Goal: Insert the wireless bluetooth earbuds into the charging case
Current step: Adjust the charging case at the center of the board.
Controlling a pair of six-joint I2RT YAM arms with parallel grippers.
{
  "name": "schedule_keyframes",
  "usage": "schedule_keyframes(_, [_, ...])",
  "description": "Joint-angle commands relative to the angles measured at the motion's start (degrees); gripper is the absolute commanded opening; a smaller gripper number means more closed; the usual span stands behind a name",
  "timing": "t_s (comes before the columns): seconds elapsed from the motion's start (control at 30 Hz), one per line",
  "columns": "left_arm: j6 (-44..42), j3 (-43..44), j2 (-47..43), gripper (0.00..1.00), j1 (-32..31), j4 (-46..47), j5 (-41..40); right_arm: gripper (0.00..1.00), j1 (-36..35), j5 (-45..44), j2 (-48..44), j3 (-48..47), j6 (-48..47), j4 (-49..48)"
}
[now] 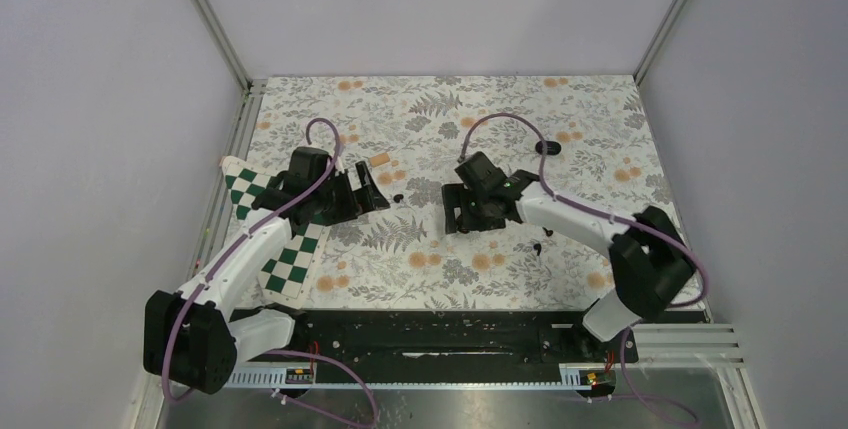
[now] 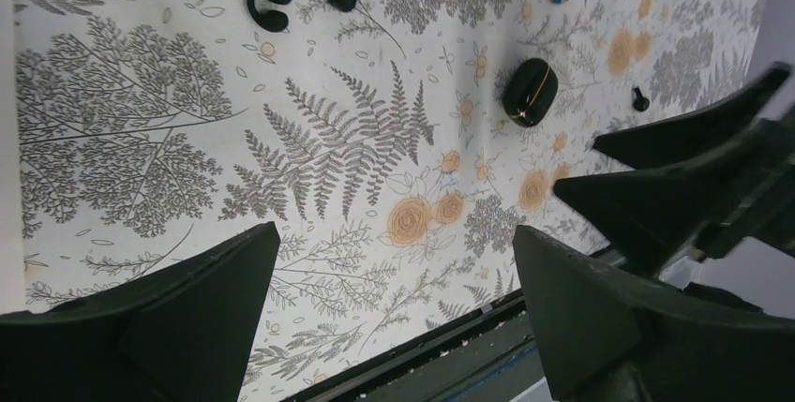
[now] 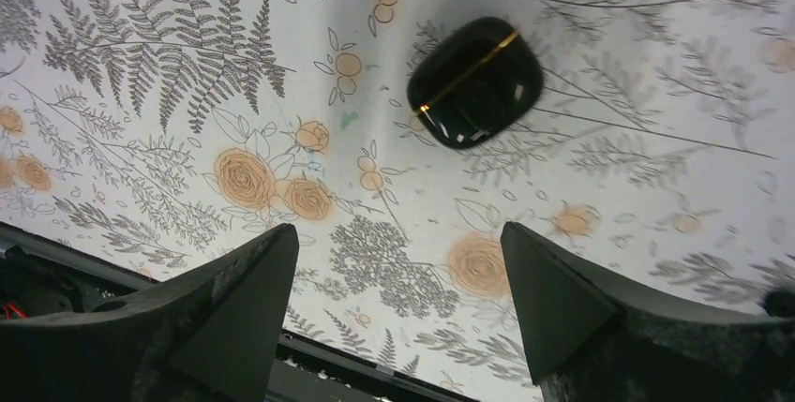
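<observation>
Between both arms, on the floral-print counter point(image 2: 328, 140), lie two tiny black C-shaped earbuds point(image 2: 258, 4) and, well apart, a glossy black pebble-shaped charging case point(image 3: 475, 81). Left end effector point(image 2: 394, 233) and right end effector point(image 3: 398, 229) gape empty. The buds look light and slippery; pinch across the thicker body.

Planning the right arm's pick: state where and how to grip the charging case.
From above, probably: pinch the charging case across its shorter width with the open right gripper. It lies closed, low and rounded on the cloth, so a sideways approach might push it away.
</observation>
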State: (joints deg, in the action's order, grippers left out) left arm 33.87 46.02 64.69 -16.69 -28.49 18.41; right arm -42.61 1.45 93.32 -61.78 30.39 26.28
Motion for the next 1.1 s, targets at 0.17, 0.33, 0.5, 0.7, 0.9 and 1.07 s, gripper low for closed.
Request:
schedule_keyframes(0.17, [-1.59, 4.89, 5.18, 0.99, -4.21, 3.94, 4.12, 0.88, 0.07, -10.70, -3.98, -0.03, -1.52, 5.22])
schedule_keyframes(0.33, [-1.22, 5.01, 5.22, 0.99, -5.09, 3.93, 4.26, 0.91, 0.57, -9.42, -0.04, -3.91, -3.35, 4.89])
schedule_keyframes(0.5, [-1.17, 4.53, 4.75, 0.99, -5.09, 3.68, 3.77, 0.94, 2.83, -3.66, 4.32, -5.74, -2.19, 2.96])
schedule_keyframes(0.7, [-1.10, 4.62, 4.32, 0.99, -5.09, 3.21, 3.00, 0.96, 2.92, 3.39, 6.68, -3.01, 4.18, -0.72])
schedule_keyframes(0.9, [-1.08, 4.82, 4.82, 0.99, -5.10, 3.53, 2.89, 0.93, 1.60, 8.69, 6.84, 0.48, 9.65, -8.62])
schedule_keyframes(1.07, [-1.26, 4.76, 5.10, 0.99, -5.08, 3.85, 2.70, 0.93, 0.67, 10.09, 7.85, -3.28, 8.52, -11.88])
